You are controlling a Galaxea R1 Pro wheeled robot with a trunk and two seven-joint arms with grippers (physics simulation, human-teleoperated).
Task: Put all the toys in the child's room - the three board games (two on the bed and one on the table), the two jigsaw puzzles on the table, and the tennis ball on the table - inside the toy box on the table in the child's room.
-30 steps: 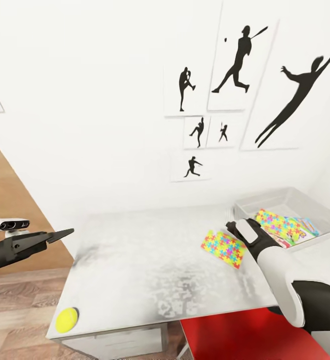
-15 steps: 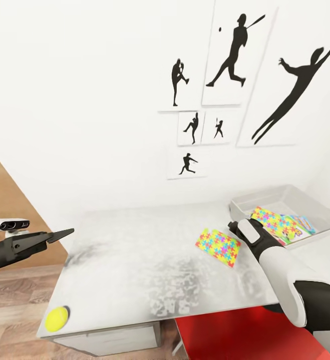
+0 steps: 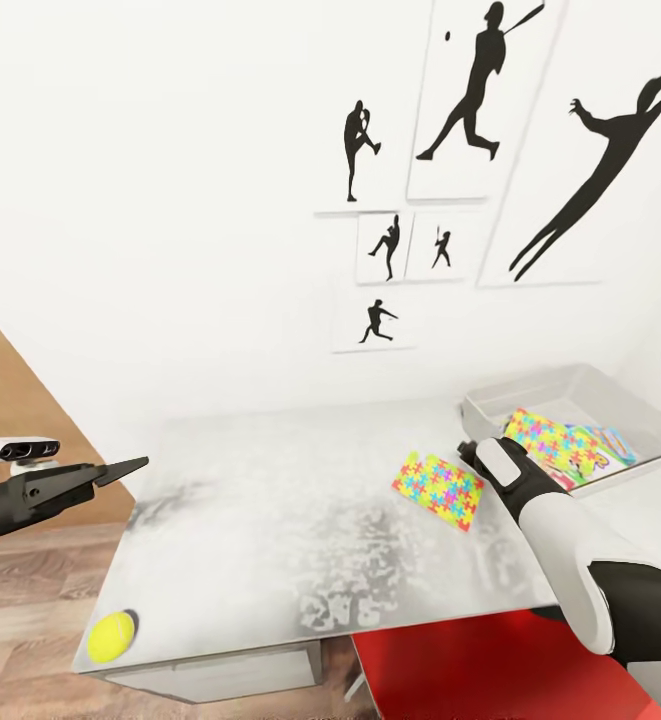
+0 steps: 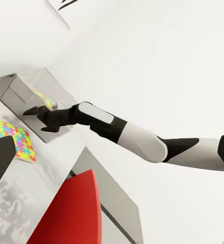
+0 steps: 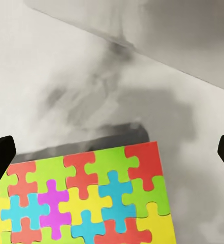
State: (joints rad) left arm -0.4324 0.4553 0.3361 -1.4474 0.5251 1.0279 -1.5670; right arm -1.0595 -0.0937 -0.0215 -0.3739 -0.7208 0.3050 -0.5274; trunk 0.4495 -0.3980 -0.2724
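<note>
Inside toy box [image 3: 638, 405], jigsaw puzzle [image 3: 555, 440], board games [image 3: 610, 447]

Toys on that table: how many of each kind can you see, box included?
Jigsaw puzzles: 2, one on the table at, one in the toy box at
Tennis ball: 1, at the table's near corner
Board games: at least 1 in the box, partly covered, exact number unclear
Total: 4 toys plainly visible
</note>
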